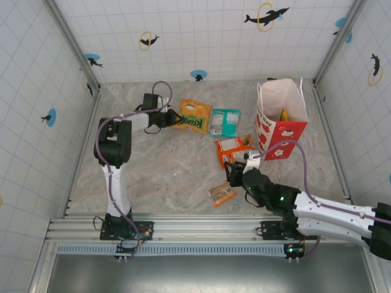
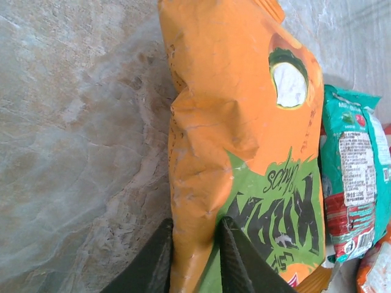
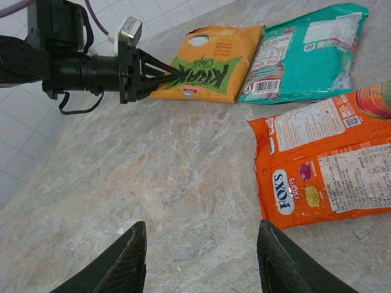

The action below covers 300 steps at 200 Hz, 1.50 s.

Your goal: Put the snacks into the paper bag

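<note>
My left gripper (image 2: 195, 223) is shut on the left edge of the orange-green Krax packet (image 2: 238, 122), which lies on the table at the back centre (image 1: 194, 116). Beside that snack lies a teal packet (image 1: 225, 122), and nearer to me an orange Fox's packet (image 3: 330, 165). My right gripper (image 3: 200, 226) hangs open at the near edge of the orange packet, holding nothing. A small orange bar (image 1: 220, 194) lies near the front. The white-and-red paper bag (image 1: 281, 119) stands upright at the back right, with a yellow packet (image 1: 284, 114) showing inside.
Tiled walls close in the table (image 1: 165, 171) on three sides. The metal rail (image 1: 195, 227) with the arm bases runs along the near edge. Open marble surface lies between the two arms at the left centre.
</note>
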Tool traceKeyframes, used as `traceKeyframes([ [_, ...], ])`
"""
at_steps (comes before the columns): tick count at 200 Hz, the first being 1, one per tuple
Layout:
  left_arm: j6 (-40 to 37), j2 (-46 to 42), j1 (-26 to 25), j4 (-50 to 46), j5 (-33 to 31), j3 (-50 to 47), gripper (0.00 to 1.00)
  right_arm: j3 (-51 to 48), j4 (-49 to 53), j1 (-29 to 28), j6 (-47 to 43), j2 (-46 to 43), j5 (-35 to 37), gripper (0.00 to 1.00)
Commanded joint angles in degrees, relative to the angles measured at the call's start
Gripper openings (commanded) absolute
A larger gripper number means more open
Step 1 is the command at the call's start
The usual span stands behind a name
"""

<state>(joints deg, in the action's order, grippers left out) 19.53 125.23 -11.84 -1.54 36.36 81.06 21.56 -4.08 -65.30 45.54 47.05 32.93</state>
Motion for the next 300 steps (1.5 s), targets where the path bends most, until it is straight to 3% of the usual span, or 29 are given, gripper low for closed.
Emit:
traceKeyframes([
  [1,-1.0,-3.0,0.7,1.2,0.6,-1.8,0.17,-0.5,-1.5,-0.2,0.0,-0.6,1.1,0.49],
  [43,-3.0,-8.4,0.8,1.3,-0.8,-5.7,0.00,-0.5,-1.3,-0.4,0.3,-0.9,0.7,0.49],
  [193,-16.2,-33.6,0.8,-6.4,-1.3,-19.3,0.00,2.0,-0.9,-0.4,-5.6,-1.7,0.5,0.49],
  [300,-39.6,-51.5,0.4,-18.0,13.4,-28.3,0.00,5.3,-0.8,-0.4,-17.2,-2.2,-3.9,0.49],
])
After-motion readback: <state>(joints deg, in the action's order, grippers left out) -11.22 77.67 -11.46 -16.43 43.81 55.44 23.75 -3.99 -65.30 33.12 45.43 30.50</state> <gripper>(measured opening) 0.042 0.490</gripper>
